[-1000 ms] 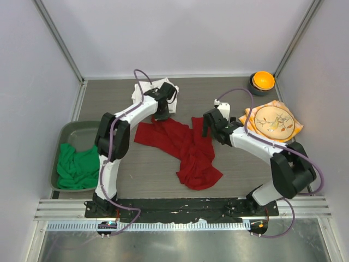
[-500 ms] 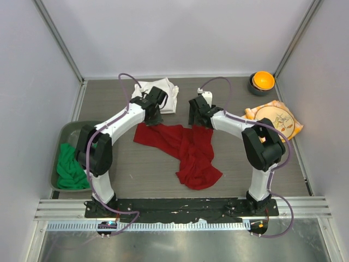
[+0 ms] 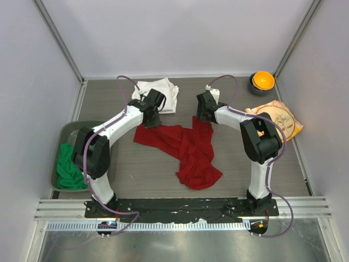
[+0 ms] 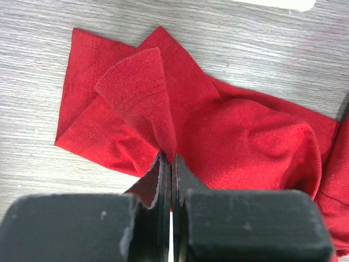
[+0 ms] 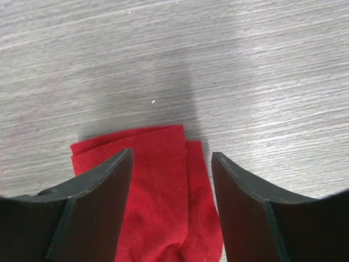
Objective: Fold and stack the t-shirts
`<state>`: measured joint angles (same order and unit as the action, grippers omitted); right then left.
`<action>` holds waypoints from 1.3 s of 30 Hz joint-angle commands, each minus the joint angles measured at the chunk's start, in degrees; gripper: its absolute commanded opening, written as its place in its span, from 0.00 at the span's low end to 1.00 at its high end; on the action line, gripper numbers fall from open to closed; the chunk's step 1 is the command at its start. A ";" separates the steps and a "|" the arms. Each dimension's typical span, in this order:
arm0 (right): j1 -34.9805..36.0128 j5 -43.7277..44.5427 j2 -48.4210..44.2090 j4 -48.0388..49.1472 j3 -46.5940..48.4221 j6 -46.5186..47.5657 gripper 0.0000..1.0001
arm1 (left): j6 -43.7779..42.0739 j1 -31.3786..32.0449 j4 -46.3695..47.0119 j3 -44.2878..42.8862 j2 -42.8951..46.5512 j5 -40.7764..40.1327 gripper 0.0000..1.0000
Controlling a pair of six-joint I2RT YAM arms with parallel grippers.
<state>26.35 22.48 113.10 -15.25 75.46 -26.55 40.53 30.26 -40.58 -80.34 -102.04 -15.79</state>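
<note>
The red t-shirt (image 3: 185, 146) lies crumpled in the middle of the table. My left gripper (image 3: 152, 120) is shut on a pinched fold of the red t-shirt (image 4: 163, 117) at its upper left part. My right gripper (image 3: 202, 115) is open above the shirt's upper right end (image 5: 163, 180), with one finger to each side of the cloth. A folded white t-shirt (image 3: 162, 94) lies at the back, behind the left gripper. A green t-shirt (image 3: 66, 166) lies in the grey tray (image 3: 70, 132) at the left.
An orange patterned cloth with a circle print (image 3: 279, 121) lies at the right. A dark bowl with an orange inside (image 3: 262, 82) stands at the back right corner. White walls close in the table on three sides.
My left gripper has stayed shut on the red shirt's upper left part and lifted it a little. My right gripper has moved left and back to the shirt's upper right end.
</note>
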 commanded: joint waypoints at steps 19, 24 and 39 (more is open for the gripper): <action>-0.25 -1.83 1.34 2.07 1.62 -0.17 0.34 | 1.13 -1.87 2.70 3.87 3.51 0.15 0.00; -0.33 1.16 -2.17 -0.04 1.27 0.35 0.01 | 1.39 -1.96 2.00 3.70 4.65 -0.29 0.00; 3.88 -7.78 -54.19 -4.60 -3.40 3.69 0.01 | 0.69 -2.31 -8.91 -6.68 37.06 -2.23 0.00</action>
<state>29.10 23.51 72.82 -19.31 70.87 -23.79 41.41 28.45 -46.87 -85.36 -77.32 -16.78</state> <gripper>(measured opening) 0.053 0.017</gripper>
